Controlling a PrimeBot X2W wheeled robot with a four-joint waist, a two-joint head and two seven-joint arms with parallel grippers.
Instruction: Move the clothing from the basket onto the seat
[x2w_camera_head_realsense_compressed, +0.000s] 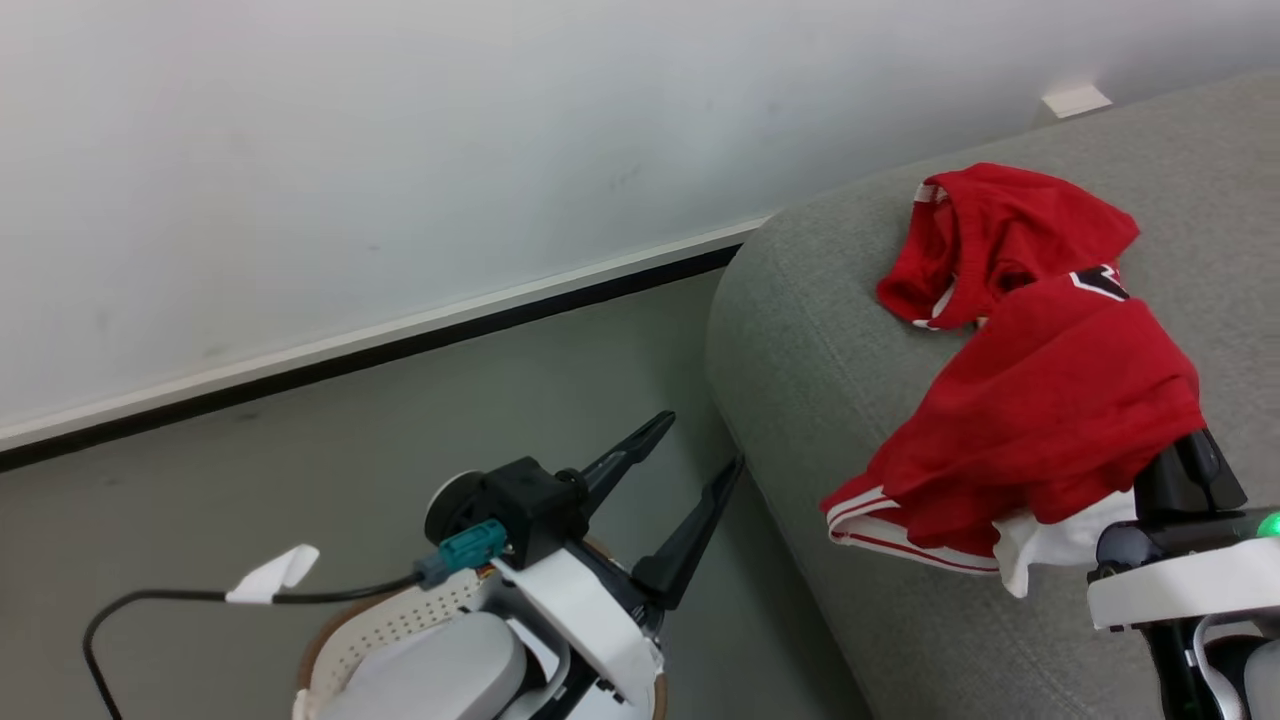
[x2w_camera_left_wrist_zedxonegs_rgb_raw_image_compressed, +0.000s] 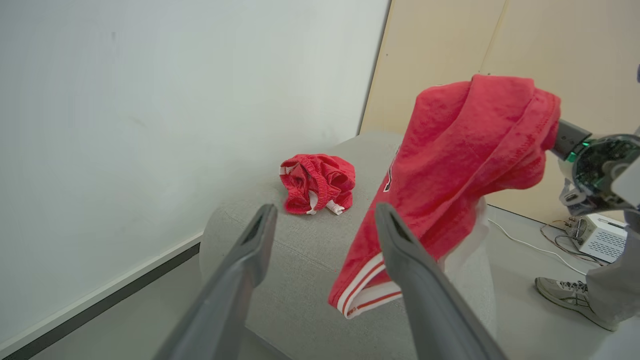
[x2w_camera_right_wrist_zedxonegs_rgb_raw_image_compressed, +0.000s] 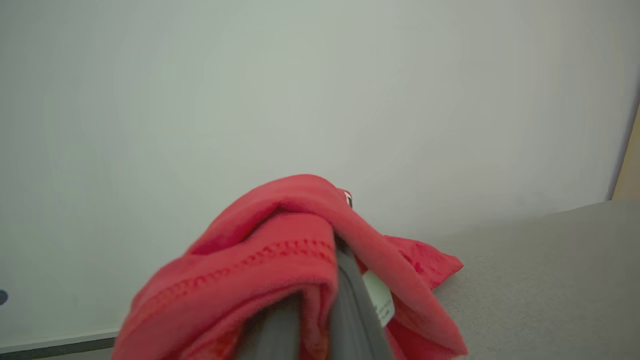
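Clothing, a red jersey, hangs over the edge of the seat from the right pincer clamped shut on it, while the left pincer gapes empty above the floor between the basket and the seat.

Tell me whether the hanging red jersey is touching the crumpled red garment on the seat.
Apart. In the left wrist view, a strip of bare grey seat shows between the crumpled garment and the hanging jersey.
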